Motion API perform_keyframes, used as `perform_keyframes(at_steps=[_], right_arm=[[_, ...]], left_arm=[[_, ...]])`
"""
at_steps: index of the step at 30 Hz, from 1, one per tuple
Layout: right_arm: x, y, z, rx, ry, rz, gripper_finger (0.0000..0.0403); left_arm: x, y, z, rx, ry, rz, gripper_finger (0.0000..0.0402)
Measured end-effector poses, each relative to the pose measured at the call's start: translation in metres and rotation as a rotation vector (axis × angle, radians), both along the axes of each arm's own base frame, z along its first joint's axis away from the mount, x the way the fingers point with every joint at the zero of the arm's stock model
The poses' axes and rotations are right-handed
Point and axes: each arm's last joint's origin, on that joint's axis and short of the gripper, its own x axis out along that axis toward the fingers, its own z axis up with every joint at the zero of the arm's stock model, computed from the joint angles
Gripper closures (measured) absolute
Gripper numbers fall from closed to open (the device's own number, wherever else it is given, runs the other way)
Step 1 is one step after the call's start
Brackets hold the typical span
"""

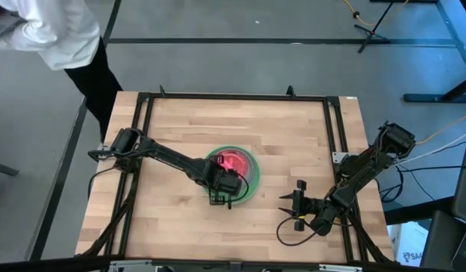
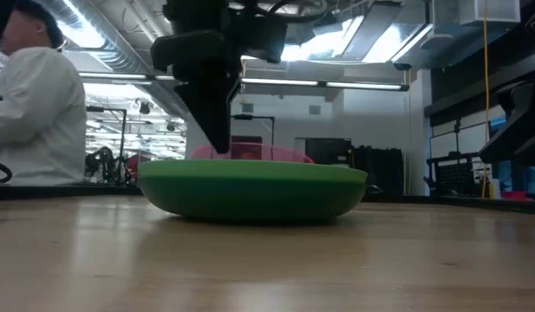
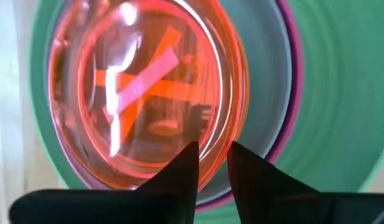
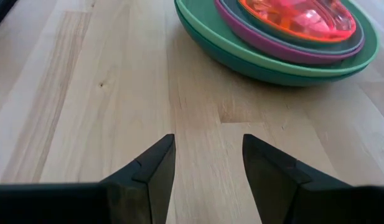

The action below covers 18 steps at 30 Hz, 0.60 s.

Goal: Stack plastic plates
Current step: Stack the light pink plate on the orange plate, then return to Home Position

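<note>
The plates (image 1: 234, 165) sit in one nested stack near the middle of the table (image 1: 180, 121): two green ones underneath, a magenta and a pale blue one inside them, and a translucent orange plate (image 3: 142, 93) on top. The left gripper (image 1: 221, 198) hangs over the near edge of the stack, its fingers (image 3: 182, 171) narrowly parted, tips above the orange rim and gripping nothing that can be seen. The top plate looks seated, so the stack seems nearly or fully done. A clean finish would mean lifting straight up, without nudging the slippery top plate off centre. The right gripper (image 1: 297, 204) hangs above the table well to the right of the stack, fingers (image 4: 154, 168) apart and empty. A person (image 1: 44, 30) stands beyond the table's far left corner.
</note>
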Motion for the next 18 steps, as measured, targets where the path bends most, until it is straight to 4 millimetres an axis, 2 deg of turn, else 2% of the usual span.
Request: perform_keyframes(at_steps=[4, 10, 14, 18], right_arm=[[0.0, 0.0, 0.01, 0.022, -0.02, 0.019, 0.0226], [0.001, -0.006, 0.03, 0.033, -0.091, 0.006, 0.0226], [0.006, -0.013, 0.035, 0.032, -0.107, -0.025, 0.0226], [0.017, -0.025, 0.036, -0.006, -0.101, -0.06, 0.0226]], left_arm=[[-0.001, -0.008, 0.01, 0.013, -0.02, -0.072, 0.0321], [-0.013, -0.017, 0.037, 0.024, -0.12, -0.164, 0.0324], [-0.025, -0.018, 0.048, 0.028, -0.206, -0.208, 0.0324], [-0.049, -0.01, 0.054, 0.02, -0.349, -0.218, 0.0324]])
